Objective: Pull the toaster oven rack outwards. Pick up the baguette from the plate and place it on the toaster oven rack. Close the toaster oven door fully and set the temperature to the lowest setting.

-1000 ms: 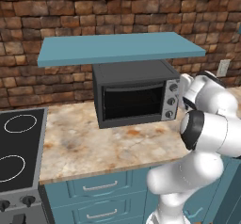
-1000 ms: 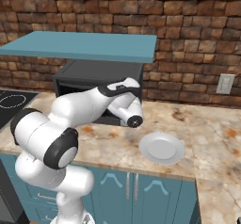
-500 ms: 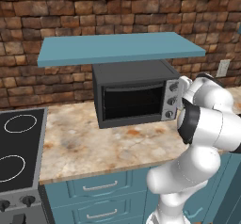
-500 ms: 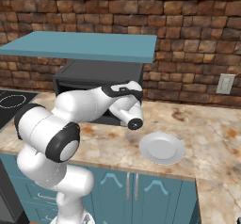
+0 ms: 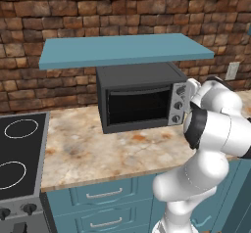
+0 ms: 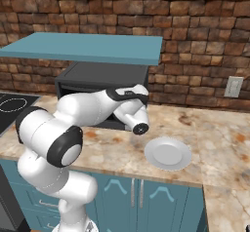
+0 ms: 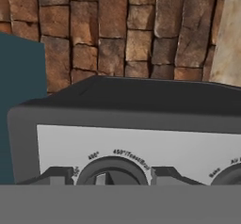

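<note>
Toaster oven door (image 5: 138,105) shut, contents hidden; plate (image 6: 168,153) empty; jaws apart astride temperature knob (image 7: 111,173).

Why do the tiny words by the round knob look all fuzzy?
In the hand view the camera sits right against the toaster oven, so the markings round the knob smear; in the left base view the knobs look small and blurry too.
</note>
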Motion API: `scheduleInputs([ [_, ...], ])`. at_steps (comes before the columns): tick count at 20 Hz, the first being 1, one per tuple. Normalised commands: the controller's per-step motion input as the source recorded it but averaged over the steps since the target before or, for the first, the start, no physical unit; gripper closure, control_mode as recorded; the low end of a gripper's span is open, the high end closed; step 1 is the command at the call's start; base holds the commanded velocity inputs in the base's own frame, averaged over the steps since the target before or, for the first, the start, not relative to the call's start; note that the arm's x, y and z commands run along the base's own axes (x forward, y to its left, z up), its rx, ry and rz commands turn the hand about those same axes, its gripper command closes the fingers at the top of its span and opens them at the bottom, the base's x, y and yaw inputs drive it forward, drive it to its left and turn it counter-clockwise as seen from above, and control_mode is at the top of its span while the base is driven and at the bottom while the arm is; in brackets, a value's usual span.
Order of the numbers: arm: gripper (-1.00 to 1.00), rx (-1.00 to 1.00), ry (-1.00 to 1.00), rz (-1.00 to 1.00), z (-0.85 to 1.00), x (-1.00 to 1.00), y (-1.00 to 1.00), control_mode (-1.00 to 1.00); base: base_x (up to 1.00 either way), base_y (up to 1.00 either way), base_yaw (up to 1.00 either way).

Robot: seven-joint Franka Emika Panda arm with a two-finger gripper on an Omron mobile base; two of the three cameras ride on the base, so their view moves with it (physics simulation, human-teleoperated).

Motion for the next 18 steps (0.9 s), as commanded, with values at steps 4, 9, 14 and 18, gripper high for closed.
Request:
scheduleInputs([
  [4, 1.00, 0.00, 0.00, 0.00, 0.00, 0.00, 0.00, -1.00, 0.00, 0.00, 0.00],
  [9, 1.00, 0.00, -0.02, 0.00, 0.00, 0.00, 0.07, -1.00, 0.00, 0.00, 0.00],
  [14, 1.00, 0.00, -0.16, 0.01, 0.00, 0.00, 0.08, -1.00, 0.00, 0.00, 0.00],
  [18, 1.00, -0.05, -0.15, 0.00, 0.00, 0.00, 0.16, -1.00, 0.00, 0.00, 0.00],
])
